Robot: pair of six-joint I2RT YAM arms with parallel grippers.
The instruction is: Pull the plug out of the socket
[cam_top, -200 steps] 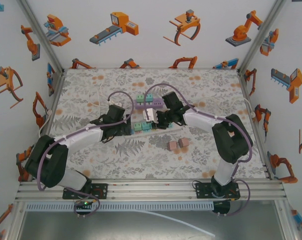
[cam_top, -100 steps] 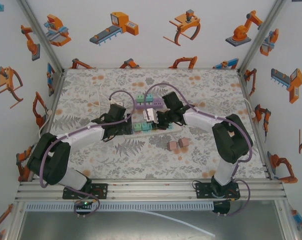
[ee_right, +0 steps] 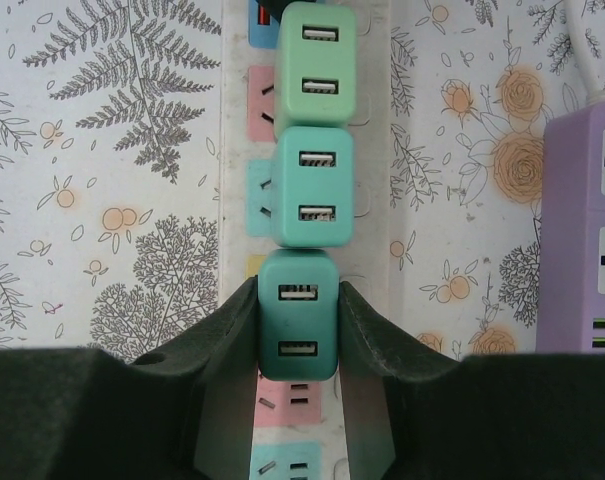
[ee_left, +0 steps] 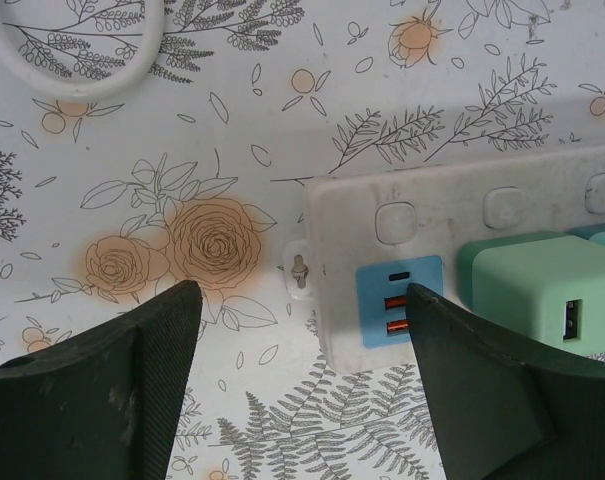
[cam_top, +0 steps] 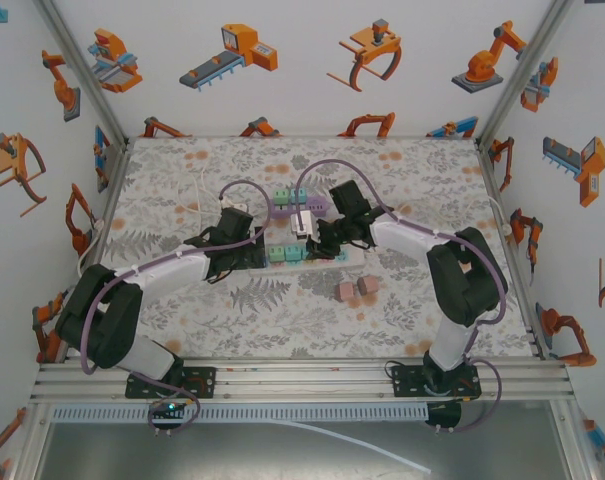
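My right jaws are clamped on the teal plug (ee_right: pixel 297 315), nearest of three seated in the white socket strip (ee_right: pixel 234 150). My left jaws stand half open astride its end, holding nothing, probably to brace it.

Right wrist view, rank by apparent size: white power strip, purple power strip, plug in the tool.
1. white power strip, spans the frame top to bottom
2. purple power strip, cropped at the right edge
3. green plug in the right tool; nearer the camera, so flattered
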